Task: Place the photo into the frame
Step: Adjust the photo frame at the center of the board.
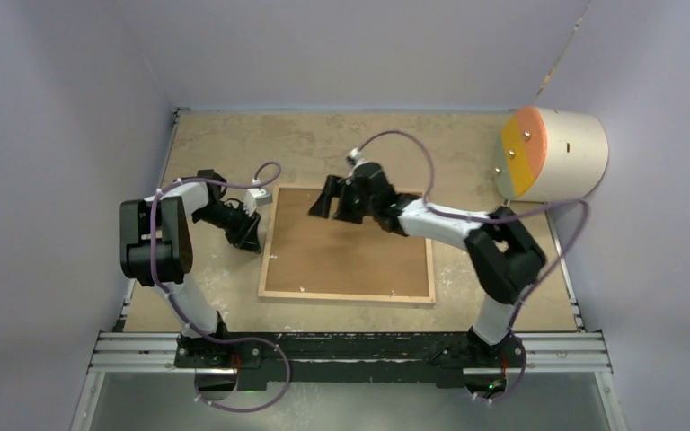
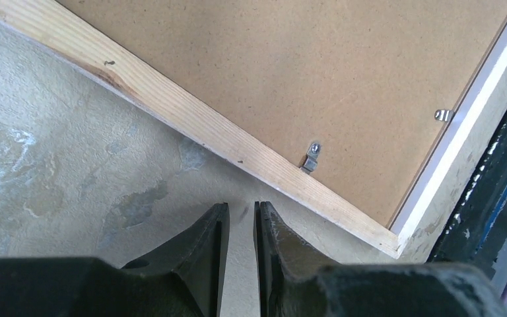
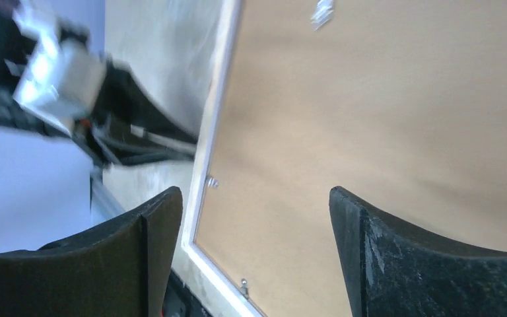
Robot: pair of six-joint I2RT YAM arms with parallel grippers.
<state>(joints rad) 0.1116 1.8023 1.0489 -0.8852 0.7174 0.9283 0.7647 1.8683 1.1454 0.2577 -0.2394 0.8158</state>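
Frame is found lying back-up at the centre of the table, its light wood rim turned upward and a brown board seated inside it. Small metal clips are seen along the rim, reaching over the board's edge.

The left claw is placed just beside the frame's 9 o'clock edge, low over the bare table. In its wrist view its fingers are shown only slightly apart, with a thin slit between them and nothing in it. The rim is seen passing at 12 o'clock of them.

The right claw is held over the board's 12 o'clock part. Its fingers are spread wide and nothing is caught between them; only board and rim are seen through the gap. The board is not touched, though that view is blurred.

A pale drum with an orange face is stood at the table's 2 o'clock corner, well apart from the frame.
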